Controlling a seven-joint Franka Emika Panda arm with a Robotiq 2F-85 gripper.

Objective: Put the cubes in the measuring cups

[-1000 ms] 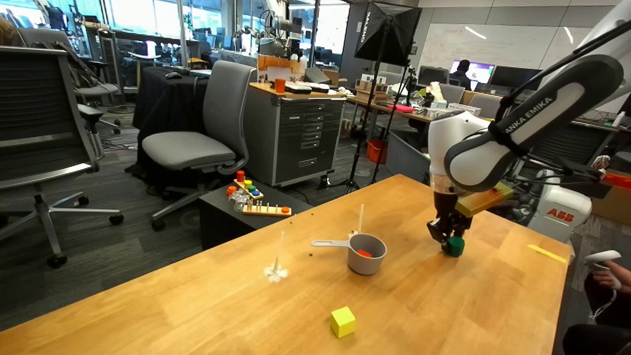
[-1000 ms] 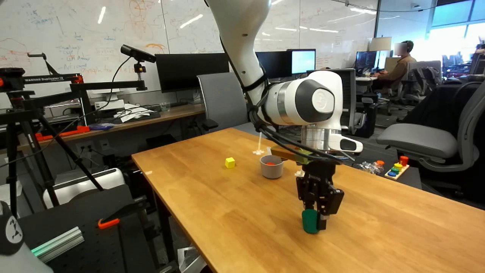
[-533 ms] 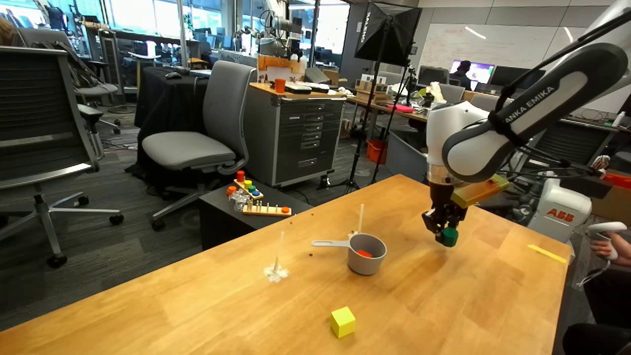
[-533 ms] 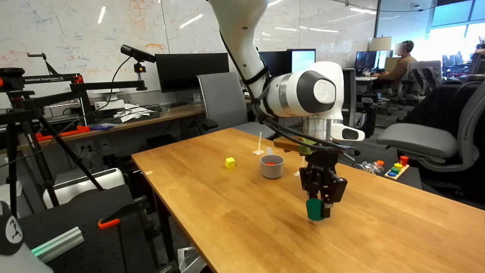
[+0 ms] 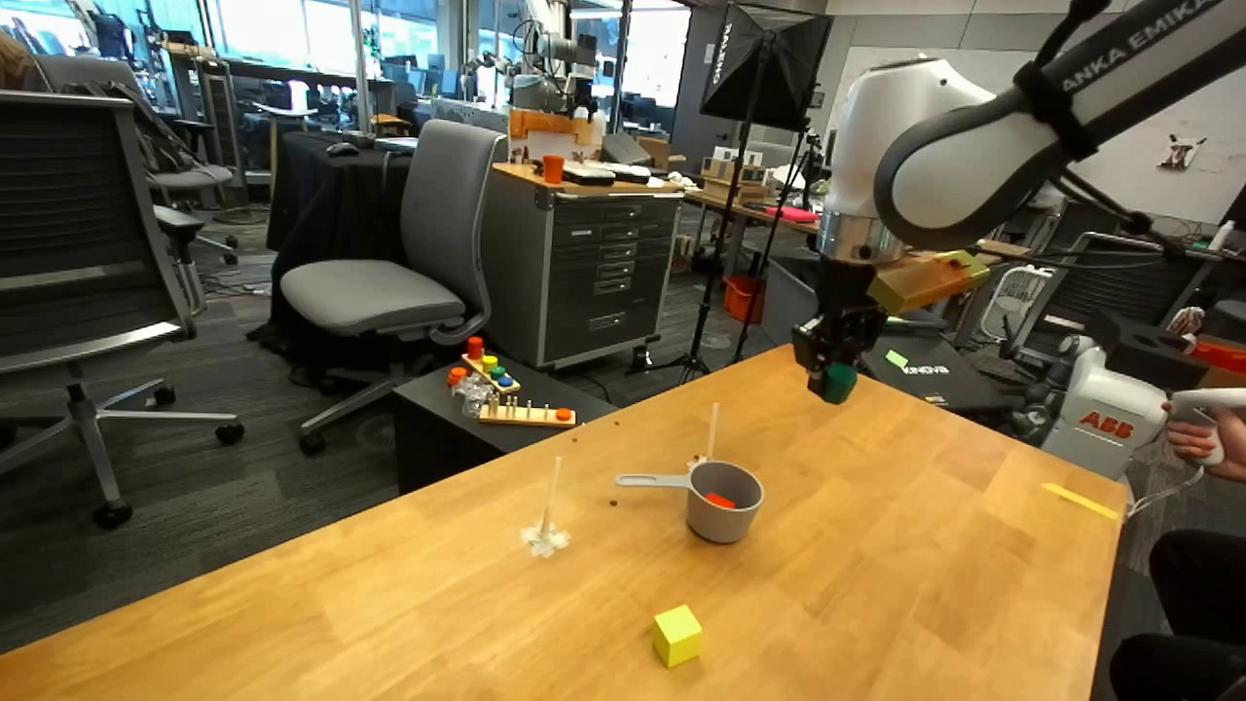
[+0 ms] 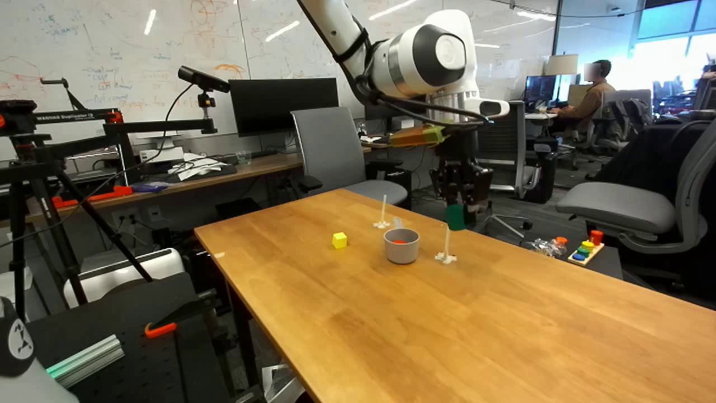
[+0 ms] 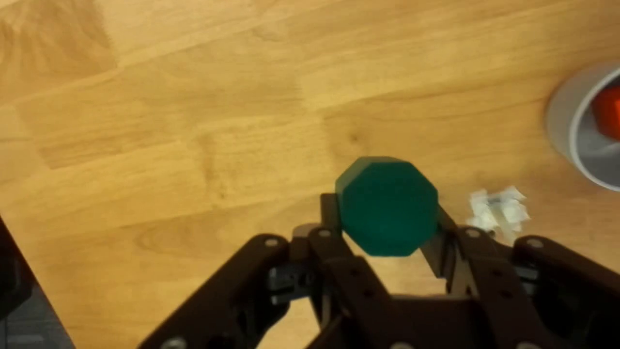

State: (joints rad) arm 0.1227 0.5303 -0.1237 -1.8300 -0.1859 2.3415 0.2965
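aloft, green block (image 7: 390, 203) within gripper (image 7: 386, 222)

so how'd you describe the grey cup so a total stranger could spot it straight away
On the large wooden table, find two thin, whitish, near-upright sticks. Near them, in both exterior views, stands the round grey cup with a straight handle. Unlike the sharp-edged yellow cube nearby, it is open-topped and holds a red piece.
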